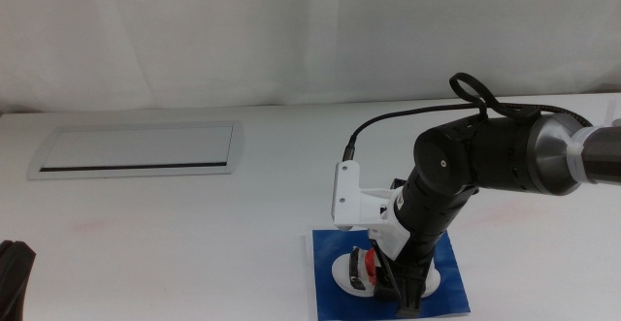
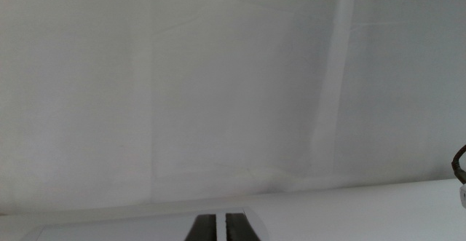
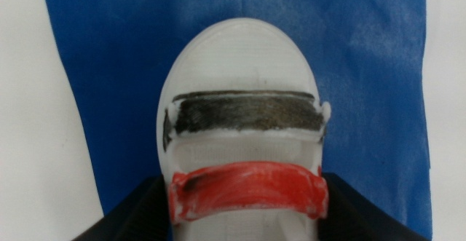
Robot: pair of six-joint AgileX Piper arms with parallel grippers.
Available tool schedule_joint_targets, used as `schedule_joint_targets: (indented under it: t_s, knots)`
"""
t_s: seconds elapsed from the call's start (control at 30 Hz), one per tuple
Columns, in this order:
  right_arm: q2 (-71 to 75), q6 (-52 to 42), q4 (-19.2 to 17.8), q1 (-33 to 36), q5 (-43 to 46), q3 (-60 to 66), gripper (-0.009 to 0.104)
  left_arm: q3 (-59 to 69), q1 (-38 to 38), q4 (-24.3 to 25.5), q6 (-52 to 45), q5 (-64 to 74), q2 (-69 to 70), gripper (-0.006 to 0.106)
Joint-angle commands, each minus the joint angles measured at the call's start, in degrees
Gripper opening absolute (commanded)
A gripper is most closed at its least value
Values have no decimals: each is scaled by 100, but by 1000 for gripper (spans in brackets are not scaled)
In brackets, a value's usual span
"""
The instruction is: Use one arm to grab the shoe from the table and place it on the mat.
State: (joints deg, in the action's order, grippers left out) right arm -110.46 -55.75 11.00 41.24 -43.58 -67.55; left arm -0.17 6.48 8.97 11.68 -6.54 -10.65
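Observation:
The shoe [image 1: 357, 269], a white sandal with a dark strap and a red strap, lies on the blue mat [image 1: 449, 263] at the front of the table [image 1: 194, 253]. The right arm [image 1: 485, 156] reaches down from the right, and my right gripper [image 1: 393, 287] is at the shoe. In the right wrist view the shoe [image 3: 240, 73] sits over the mat [image 3: 364, 66], and my right gripper [image 3: 244, 186] has its dark jaws pressed against both sides of the shoe by the red strap. Whether the sole touches the mat cannot be told. My left gripper [image 1: 14, 278] waits at the front left, and its jaws [image 2: 217, 228] are together.
A grey rectangular inset panel [image 1: 136, 151] lies in the table at the back left. A faint pink smudge [image 1: 92, 226] marks the tabletop in front of it. A white wall runs along the back.

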Motion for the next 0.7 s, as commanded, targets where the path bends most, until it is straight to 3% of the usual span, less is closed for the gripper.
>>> schedule_joint_targets:
  t_s: [0.0,0.17,0.23,0.53,0.67]
  knots:
    - [-130,44,-6,22,-12,25,26,217,-12,-30,35,-80,15,-3]
    - [-31,146,-6,22,138,25,84,217,-12,-30,35,-80,15,-3]
    - [34,265,-41,22,265,25,97,217,-12,-30,35,-80,15,-3]
    - [569,333,-211,22,354,11,100,217,-12,-30,35,-80,15,-3]
    - [1003,863,-200,-32,389,-216,100,217,-12,-30,35,-80,15,-3]
